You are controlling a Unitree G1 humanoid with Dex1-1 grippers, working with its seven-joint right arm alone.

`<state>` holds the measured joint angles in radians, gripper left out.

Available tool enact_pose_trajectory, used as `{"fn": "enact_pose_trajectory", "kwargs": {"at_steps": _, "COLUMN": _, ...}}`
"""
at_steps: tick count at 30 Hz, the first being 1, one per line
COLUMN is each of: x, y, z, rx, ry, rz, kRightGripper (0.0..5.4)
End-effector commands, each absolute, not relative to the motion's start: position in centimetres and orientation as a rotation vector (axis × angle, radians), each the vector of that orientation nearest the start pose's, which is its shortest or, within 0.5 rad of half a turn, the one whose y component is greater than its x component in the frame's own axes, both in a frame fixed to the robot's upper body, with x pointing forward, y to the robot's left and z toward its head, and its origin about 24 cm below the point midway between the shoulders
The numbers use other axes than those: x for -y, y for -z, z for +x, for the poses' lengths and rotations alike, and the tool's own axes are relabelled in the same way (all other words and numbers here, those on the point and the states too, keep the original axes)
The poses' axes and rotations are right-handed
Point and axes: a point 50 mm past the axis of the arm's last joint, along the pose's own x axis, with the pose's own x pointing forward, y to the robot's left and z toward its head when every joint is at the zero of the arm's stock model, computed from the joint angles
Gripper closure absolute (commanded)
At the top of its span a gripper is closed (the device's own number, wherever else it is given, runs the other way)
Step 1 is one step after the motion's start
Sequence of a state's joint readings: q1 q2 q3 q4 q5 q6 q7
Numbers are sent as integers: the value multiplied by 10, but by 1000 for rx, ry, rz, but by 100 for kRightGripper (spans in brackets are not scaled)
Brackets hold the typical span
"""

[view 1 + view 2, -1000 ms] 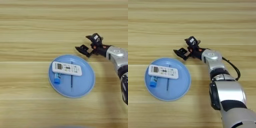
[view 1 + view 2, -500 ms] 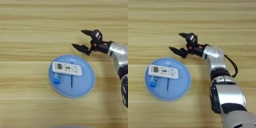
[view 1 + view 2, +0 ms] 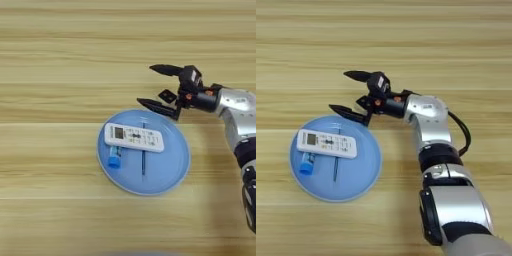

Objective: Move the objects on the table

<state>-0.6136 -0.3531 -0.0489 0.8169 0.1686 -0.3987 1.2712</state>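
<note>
On plate (image 3: 172,170), remote (image 3: 134,137) lengthwise left-right

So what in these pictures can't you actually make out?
- Markings on the slim white remote control: buttons and display too small to read in both views.
- The small blue-capped item and thin dark stick on the round blue plate: partly under the remote, too small to identify.
- The silver arm: cut off by the left eye view's right edge.

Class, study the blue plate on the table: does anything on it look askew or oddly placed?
Yes. The white remote lies tilted across the blue plate, resting over a thin dark stick, with a small blue cylinder at its left end. Nothing is spilled.
</note>
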Motion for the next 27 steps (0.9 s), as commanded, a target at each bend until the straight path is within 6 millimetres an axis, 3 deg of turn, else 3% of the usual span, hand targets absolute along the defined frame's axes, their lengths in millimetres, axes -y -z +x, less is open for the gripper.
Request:
{"fn": "enact_pose_trajectory", "kwargs": {"at_steps": 1, "x": 179, "y": -109, "z": 331, "rx": 162, "ry": -1195, "rz": -350, "kRightGripper": 4}}
{"fn": "enact_pose_trajectory", "kwargs": {"at_steps": 18, "x": 173, "y": -90, "z": 309, "rx": 8, "ry": -1440, "rz": -280, "kRightGripper": 4}}
{"fn": "enact_pose_trajectory", "kwargs": {"at_steps": 27, "x": 171, "y": -84, "z": 307, "rx": -30, "ry": -1465, "rz": -318, "kRightGripper": 4}}
